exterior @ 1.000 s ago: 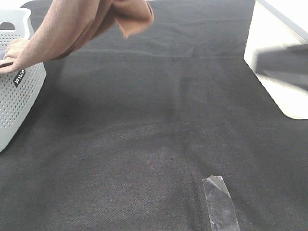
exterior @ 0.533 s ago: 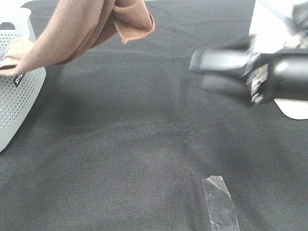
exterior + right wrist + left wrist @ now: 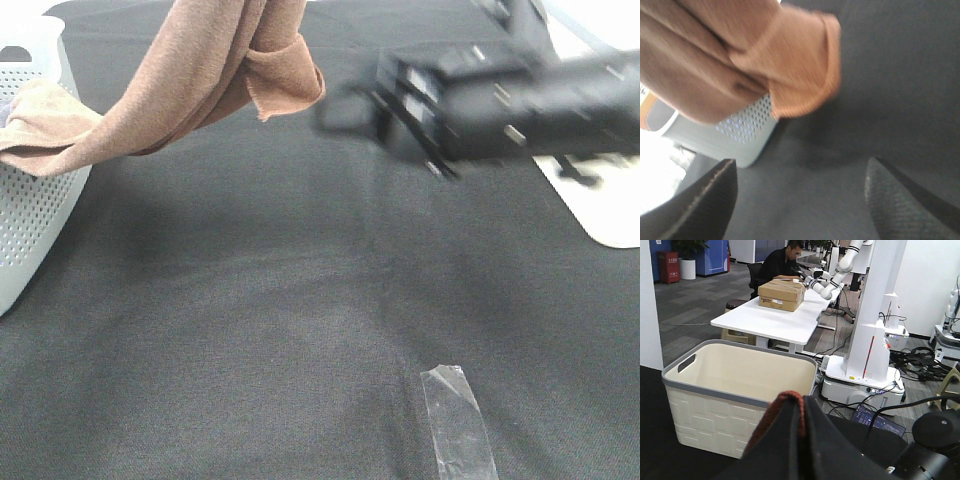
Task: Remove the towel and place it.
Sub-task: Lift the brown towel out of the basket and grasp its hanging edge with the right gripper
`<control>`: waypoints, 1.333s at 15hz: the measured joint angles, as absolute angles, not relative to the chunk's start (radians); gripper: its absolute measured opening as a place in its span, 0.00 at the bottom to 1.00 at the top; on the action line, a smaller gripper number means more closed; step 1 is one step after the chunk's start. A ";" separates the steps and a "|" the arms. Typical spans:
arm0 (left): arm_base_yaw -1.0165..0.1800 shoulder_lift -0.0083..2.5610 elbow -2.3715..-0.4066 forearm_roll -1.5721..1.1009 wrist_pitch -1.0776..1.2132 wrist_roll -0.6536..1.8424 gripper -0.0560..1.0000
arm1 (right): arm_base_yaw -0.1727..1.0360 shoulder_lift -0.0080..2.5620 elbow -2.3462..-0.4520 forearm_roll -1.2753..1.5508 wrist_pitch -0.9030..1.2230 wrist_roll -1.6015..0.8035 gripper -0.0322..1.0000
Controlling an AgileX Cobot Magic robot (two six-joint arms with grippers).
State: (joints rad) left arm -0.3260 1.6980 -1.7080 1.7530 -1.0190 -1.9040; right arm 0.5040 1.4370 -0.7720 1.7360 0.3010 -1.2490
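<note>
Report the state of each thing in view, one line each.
towel: lifted, hanging, one end draped over the basket.
left gripper: shut on the towel.
right gripper: open, empty, close to the towel's hanging end.
basket: upright, towel end across its rim.
tape strip: stuck flat on the black cloth.

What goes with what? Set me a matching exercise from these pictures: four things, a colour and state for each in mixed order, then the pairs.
Things
1. towel
2. basket
3. tape strip
4. table cloth

Colour and state
A. clear, lying flat
B. black, spread over the table
C. reddish-brown, hanging lifted
D. white, perforated walls

Pairs: 1-C, 2-D, 3-A, 4-B
</note>
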 joint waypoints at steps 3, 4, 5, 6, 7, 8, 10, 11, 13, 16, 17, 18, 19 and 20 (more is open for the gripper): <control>-0.326 1.698 -1.708 1.753 -1.019 -1.900 0.05 | 0.550 1.489 -0.831 1.737 0.282 -1.184 0.67; -0.326 1.698 -1.708 1.753 -1.019 -1.900 0.05 | 0.550 1.525 -0.842 1.737 0.295 -1.155 0.67; -0.326 1.698 -1.708 1.753 -1.019 -1.900 0.05 | 0.550 1.558 -0.855 1.738 0.311 -1.146 0.67; -0.326 1.698 -1.708 1.753 -1.019 -1.899 0.05 | 0.550 1.577 -0.868 1.737 0.324 -1.140 0.67; -0.326 1.698 -1.708 1.753 -1.019 -1.899 0.05 | 0.550 1.590 -0.875 1.738 0.324 -1.140 0.67; -0.326 1.698 -1.708 1.753 -1.019 -1.898 0.05 | 0.550 1.605 -0.875 1.738 0.308 -1.140 0.67; -0.326 1.698 -1.708 1.753 -1.019 -1.878 0.05 | 0.550 1.649 -0.908 1.737 0.294 -1.132 0.67; -0.326 1.698 -1.708 1.753 -1.019 -1.874 0.05 | 0.550 1.653 -0.933 1.737 0.295 -1.113 0.67; -0.326 1.698 -1.708 1.753 -1.019 -1.874 0.05 | 0.550 1.654 -0.978 1.739 0.267 -1.106 0.67; -0.326 1.698 -1.708 1.753 -1.013 -1.874 0.05 | 0.550 1.684 -1.008 1.739 0.253 -1.103 0.67; -0.326 1.698 -1.708 1.753 -0.999 -1.874 0.05 | 0.550 1.709 -1.015 1.739 0.264 -1.097 0.66; -0.326 1.698 -1.708 1.753 -0.986 -1.874 0.05 | 0.550 1.729 -1.024 1.739 0.279 -1.090 0.66; -0.326 1.698 -1.708 1.753 -0.973 -1.874 0.05 | 0.550 1.745 -1.035 1.739 0.297 -1.087 0.65; -0.326 1.698 -1.708 1.753 -0.969 -1.873 0.05 | 0.550 1.754 -1.042 1.739 0.306 -1.087 0.64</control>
State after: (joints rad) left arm -0.3260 1.6980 -1.7080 1.7530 -0.9690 -1.8730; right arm 0.5500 1.7540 -1.0420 1.7390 0.3060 -1.0870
